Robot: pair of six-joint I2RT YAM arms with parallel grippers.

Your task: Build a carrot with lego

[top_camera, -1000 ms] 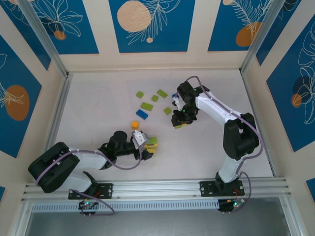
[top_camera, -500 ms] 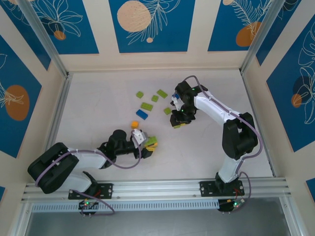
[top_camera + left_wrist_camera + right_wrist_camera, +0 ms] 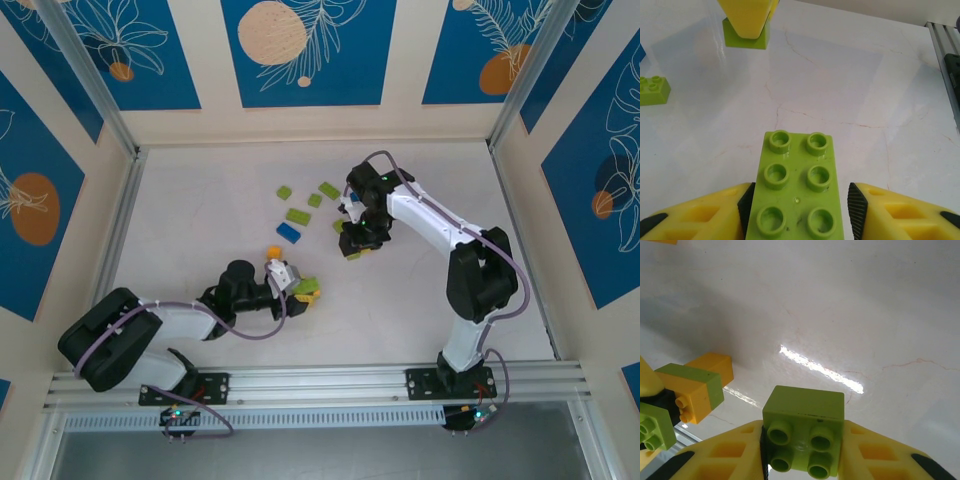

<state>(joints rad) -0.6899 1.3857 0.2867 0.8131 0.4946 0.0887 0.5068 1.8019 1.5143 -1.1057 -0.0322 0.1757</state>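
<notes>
One brick is in my grip. Nearest my bases, my left jaws are closing on the sides of a long lime-green brick [image 3: 797,200], six studs showing, over the pale tabletop [image 3: 850,90]. Just beyond them an orange brick [image 3: 273,254] lies loose. Farther out and to the right, my right jaws pinch a small four-stud green brick [image 3: 802,432]. A blue brick [image 3: 288,232] lies left of them, with several green bricks [image 3: 298,215] scattered behind it.

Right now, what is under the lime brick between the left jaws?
From above, an orange piece peeks out beneath the lime brick between the left jaws; the brick covers the rest.
</notes>
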